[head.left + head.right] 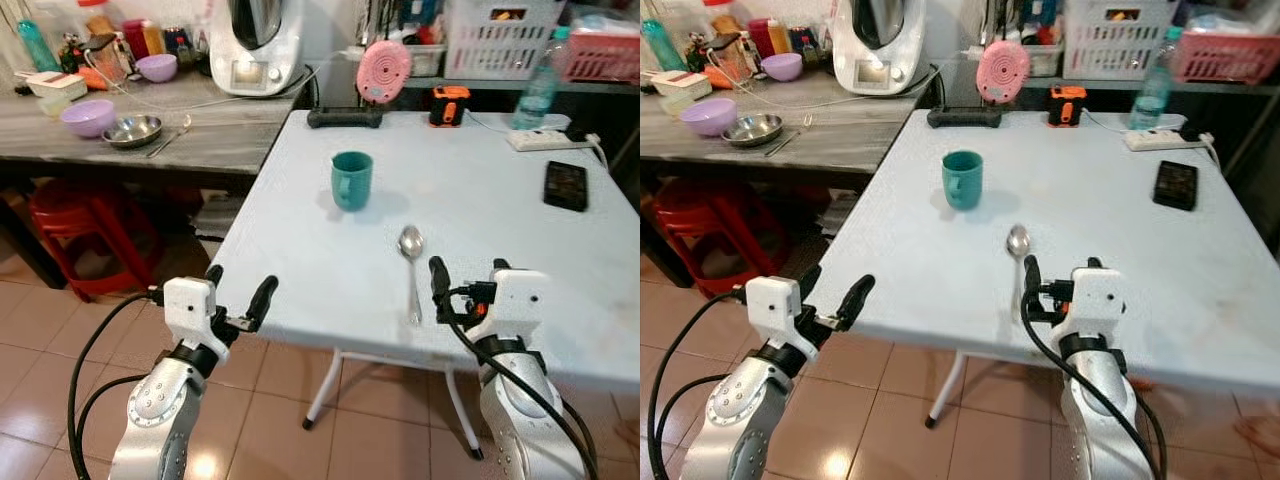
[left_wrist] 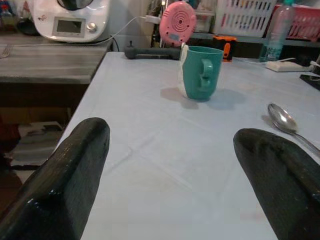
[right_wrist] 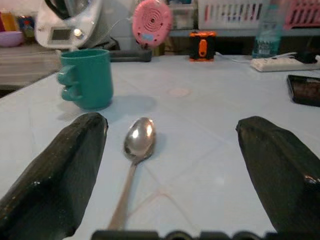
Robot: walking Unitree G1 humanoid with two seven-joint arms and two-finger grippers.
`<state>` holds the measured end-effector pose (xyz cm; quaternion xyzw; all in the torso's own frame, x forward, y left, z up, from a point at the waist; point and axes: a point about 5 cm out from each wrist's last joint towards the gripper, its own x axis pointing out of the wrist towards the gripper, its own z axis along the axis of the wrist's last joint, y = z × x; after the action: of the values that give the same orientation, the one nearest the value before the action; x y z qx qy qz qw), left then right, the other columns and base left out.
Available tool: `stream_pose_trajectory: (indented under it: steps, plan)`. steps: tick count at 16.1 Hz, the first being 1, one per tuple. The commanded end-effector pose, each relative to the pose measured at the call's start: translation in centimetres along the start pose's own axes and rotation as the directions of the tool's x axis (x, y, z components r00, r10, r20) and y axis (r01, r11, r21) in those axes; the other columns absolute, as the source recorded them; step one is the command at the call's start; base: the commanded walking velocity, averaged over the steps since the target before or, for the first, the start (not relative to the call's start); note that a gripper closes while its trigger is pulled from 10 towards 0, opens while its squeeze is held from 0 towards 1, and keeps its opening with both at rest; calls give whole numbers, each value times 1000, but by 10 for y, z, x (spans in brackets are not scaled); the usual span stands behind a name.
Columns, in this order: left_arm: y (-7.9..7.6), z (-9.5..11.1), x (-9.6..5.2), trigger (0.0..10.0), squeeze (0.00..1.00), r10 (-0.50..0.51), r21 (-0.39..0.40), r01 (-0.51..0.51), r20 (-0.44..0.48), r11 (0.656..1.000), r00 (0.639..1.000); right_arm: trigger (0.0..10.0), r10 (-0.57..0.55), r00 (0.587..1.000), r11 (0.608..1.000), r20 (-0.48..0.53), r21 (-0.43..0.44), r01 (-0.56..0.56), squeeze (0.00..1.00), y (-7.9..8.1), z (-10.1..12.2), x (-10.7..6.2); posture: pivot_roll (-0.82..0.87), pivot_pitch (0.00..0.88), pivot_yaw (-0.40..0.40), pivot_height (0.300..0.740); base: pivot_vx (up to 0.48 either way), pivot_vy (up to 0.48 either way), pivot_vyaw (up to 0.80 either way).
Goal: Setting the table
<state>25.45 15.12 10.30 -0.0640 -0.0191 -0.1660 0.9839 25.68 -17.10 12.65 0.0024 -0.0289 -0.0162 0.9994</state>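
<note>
The spoon [image 3: 134,160] is seen lying flat on the table [image 1: 500,230], just inside one jaw of the spread right gripper [image 1: 468,275].

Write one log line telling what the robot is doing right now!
stage: setting table | left gripper: open, at table's near edge | right gripper: open, over spoon handle | green mug: upright, beyond spoon | white table

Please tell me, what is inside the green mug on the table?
The green mug stands upright on the table. Its rim shows a dark interior with no visible object, but the bottom is hidden by its wall, so any liquid cannot be confirmed.
</note>
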Motion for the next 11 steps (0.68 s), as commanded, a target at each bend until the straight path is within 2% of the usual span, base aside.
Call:
stream_pose_trajectory:
  steps: [1,3,6,11]
  plan:
    - [-1,5,1,10000,0,-17,3,17,12,1000,1000,10000,-5,1000,1000,-3,-3,5,0,0,0,1,-60,0,64,740,412,0,0]
    - [0,4,1,10000,0,-12,7,12,6,1000,1000,10000,-3,1000,1000,-7,-2,3,0,0,0,1,-63,0,66,740,309,0,0]
    - [0,2,0,10000,0,-11,-1,11,-4,1000,1000,10000,0,1000,1000,-14,1,0,0,0,-1,0,-63,0,65,740,0,0,0]
    - [-2,-9,-9,10000,0,-79,20,80,-55,997,995,10000,10,998,1000,-60,12,-10,0,2,-9,-2,-64,0,65,740,0,0,0]
